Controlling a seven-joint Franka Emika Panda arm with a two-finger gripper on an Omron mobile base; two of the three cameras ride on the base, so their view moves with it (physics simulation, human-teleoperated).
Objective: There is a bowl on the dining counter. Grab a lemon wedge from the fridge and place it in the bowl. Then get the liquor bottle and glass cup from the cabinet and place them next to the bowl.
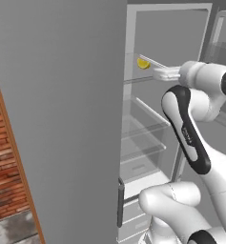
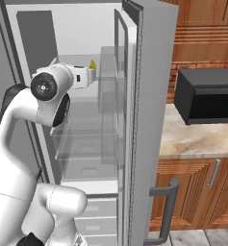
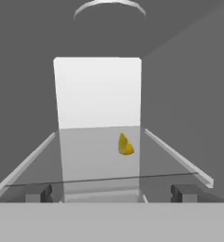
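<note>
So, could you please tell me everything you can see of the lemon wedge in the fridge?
The lemon wedge is small and bright yellow, with a slightly darker orange-yellow lower edge. It sits on a clear upper shelf inside the open fridge, standing on its edge rather than lying flat. Nothing else touches it. The open gripper is pointed at it from the shelf's front, short of it, with the wedge slightly right of centre.

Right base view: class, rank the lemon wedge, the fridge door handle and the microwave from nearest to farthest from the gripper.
1. Lemon wedge: on the upper fridge shelf, just past the open gripper.
2. Fridge door handle: low on the open door, to the right.
3. Microwave: on the counter, far right.
</note>
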